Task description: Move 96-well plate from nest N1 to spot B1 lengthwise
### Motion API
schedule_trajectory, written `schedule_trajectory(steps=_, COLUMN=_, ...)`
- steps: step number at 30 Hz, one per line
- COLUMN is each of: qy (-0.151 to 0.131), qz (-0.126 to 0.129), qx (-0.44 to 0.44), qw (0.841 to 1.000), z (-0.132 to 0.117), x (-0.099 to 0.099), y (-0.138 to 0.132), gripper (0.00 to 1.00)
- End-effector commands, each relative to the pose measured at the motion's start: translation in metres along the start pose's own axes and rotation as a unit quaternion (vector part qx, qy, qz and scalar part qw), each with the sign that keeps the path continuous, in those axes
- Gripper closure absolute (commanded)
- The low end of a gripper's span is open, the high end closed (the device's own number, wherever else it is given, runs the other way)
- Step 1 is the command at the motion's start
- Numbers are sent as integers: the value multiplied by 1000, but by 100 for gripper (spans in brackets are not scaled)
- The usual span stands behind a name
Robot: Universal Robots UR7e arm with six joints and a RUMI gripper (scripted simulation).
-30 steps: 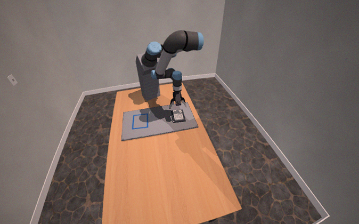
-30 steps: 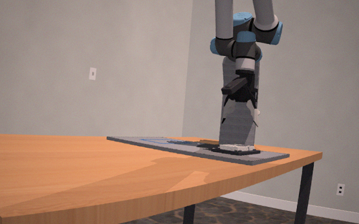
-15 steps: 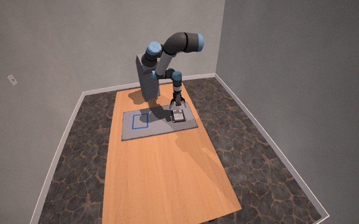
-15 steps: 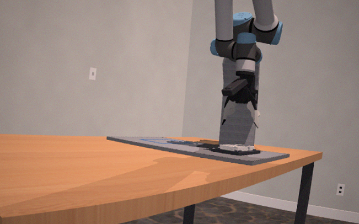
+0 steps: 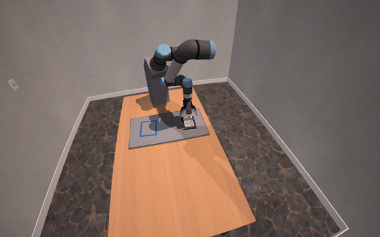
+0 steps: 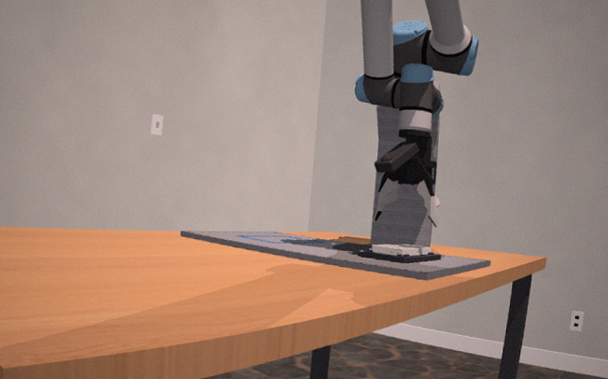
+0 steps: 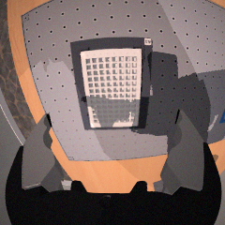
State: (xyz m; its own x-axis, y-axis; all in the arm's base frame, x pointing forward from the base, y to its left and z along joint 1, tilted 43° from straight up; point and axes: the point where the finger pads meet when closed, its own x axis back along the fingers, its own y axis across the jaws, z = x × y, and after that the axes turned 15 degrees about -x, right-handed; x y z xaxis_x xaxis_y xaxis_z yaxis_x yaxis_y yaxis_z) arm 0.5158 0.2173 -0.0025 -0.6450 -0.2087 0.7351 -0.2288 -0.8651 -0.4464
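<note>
The white 96-well plate [image 5: 188, 122] [image 6: 397, 249] [image 7: 112, 86] lies flat in the dark plate nest N1 [image 5: 193, 128] [image 6: 406, 258] [image 7: 77, 84] at the right end of the grey perforated mat [image 5: 166, 139] [image 6: 458, 268] [image 7: 52, 47]. My gripper [image 5: 188, 112] [image 6: 406, 217] [image 7: 112, 112] is open and empty. It hangs straight above the plate, a short way up, with one finger on each side of it. The blue taped outline B1 [image 5: 141, 128] [image 6: 256, 235] [image 7: 220, 119] lies on the left part of the mat with nothing in it.
The mat lies across the far end of a wooden table [image 5: 165, 188] [image 6: 146, 275]. The grey robot pedestal [image 5: 158, 90] [image 6: 397, 229] stands on the table just behind the mat, close to the nest.
</note>
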Motion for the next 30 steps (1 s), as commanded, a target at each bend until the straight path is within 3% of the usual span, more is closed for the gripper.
schedule_trajectory(steps=1, qy=0, qz=0, qx=0, qw=1000, z=0, x=-7, y=0, gripper=0)
schedule_trajectory(steps=30, qy=0, qz=0, qx=0, qw=1000, z=0, x=-49, y=0, gripper=0)
